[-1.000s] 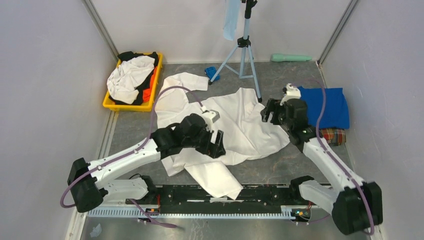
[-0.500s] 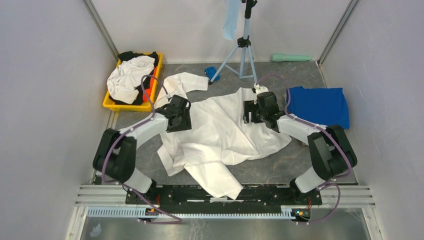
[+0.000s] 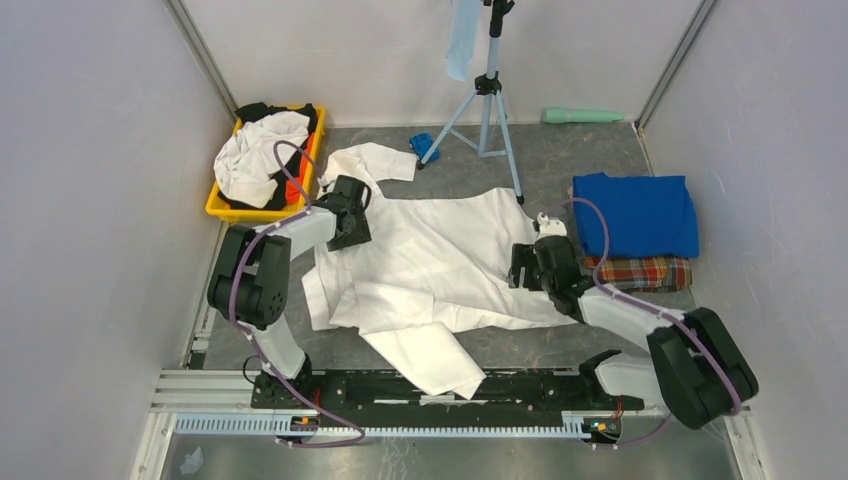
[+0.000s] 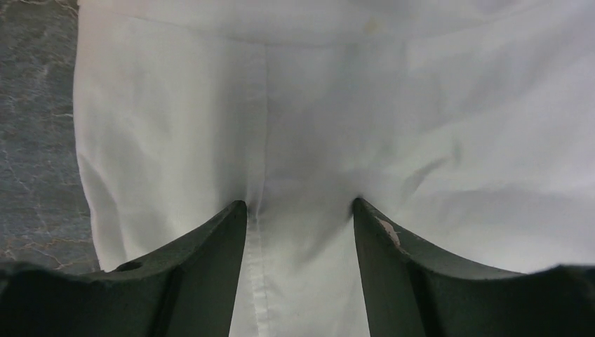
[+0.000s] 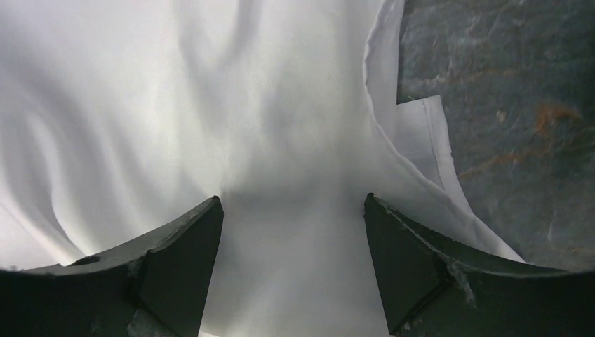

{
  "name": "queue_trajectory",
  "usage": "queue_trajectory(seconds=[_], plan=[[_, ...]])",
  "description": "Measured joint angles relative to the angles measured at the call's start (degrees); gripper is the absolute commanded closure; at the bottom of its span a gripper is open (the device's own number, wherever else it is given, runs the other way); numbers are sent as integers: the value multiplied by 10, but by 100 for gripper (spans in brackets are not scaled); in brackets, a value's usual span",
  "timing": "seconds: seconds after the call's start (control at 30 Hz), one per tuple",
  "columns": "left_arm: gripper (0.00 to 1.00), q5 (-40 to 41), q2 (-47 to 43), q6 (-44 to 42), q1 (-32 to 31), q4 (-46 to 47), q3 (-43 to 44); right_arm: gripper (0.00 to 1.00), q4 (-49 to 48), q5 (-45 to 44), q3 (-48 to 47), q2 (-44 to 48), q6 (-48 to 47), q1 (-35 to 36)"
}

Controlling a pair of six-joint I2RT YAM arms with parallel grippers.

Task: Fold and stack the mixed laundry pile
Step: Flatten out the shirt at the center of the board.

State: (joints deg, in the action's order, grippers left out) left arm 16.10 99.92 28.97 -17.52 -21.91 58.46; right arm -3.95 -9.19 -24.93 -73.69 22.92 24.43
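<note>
Lying flat, white shirt [image 3: 440, 260] runs left-right, hem rightward.

Your left arm [image 3: 300, 229] and right arm [image 3: 620, 306] are built of white links and bulky black joints, and a looping purple cable [image 3: 283, 168] trails each. Your wrist views show dark, wedge-shaped fingers [image 4: 210, 270]. One on the left gripper [image 4: 298, 206] bears a pale scuff.
</note>
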Motion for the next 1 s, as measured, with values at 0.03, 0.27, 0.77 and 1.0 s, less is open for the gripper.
queue_trajectory(seconds=[0.03, 0.27, 0.77, 1.0], plan=[[36, 1, 3, 0, 7, 2, 3, 19, -5, -1, 16, 17, 7, 4], [35, 21, 29, -1, 26, -20, 44, 19, 12, 9, 65, 105, 53, 44], [32, 63, -265, -1, -78, -129, 23, 26, 135, -78, -248, -34, -10, 47], [33, 40, -323, -1, -98, -160, -72, 29, 136, -82, -306, -192, -35, -5]])
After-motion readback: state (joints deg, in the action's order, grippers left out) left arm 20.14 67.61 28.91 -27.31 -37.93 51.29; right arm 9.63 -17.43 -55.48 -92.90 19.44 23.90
